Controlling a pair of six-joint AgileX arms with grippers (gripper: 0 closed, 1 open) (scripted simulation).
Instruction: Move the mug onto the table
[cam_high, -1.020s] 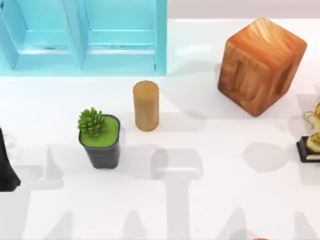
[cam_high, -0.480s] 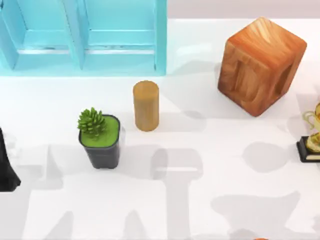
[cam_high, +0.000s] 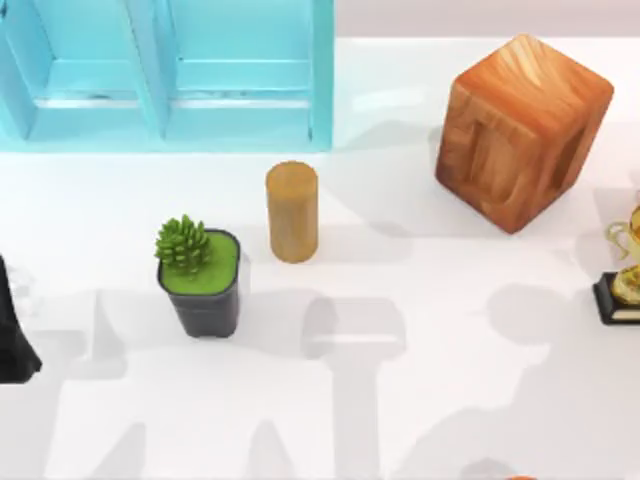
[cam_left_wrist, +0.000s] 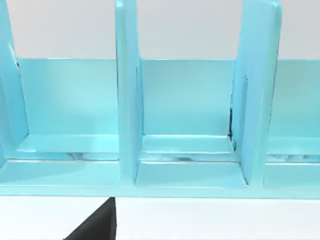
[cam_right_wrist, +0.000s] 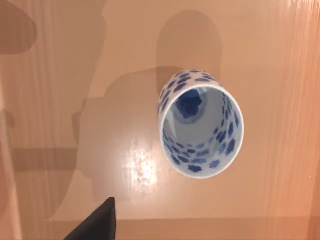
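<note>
In the right wrist view, the blue-speckled white mug (cam_right_wrist: 201, 123) stands upright on a glossy wooden surface (cam_right_wrist: 60, 125), while the top view shows a white counter (cam_high: 450, 400) with a plant pot (cam_high: 203, 285) at eight o'clock; I cannot tell how either arm's jaws stand.

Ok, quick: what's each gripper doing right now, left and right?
Left: cannot be told; its wrist camera faces the blue shelf unit.
Right: cannot be told; its wrist camera looks down on the mug, which stands free on a wooden surface.
</note>
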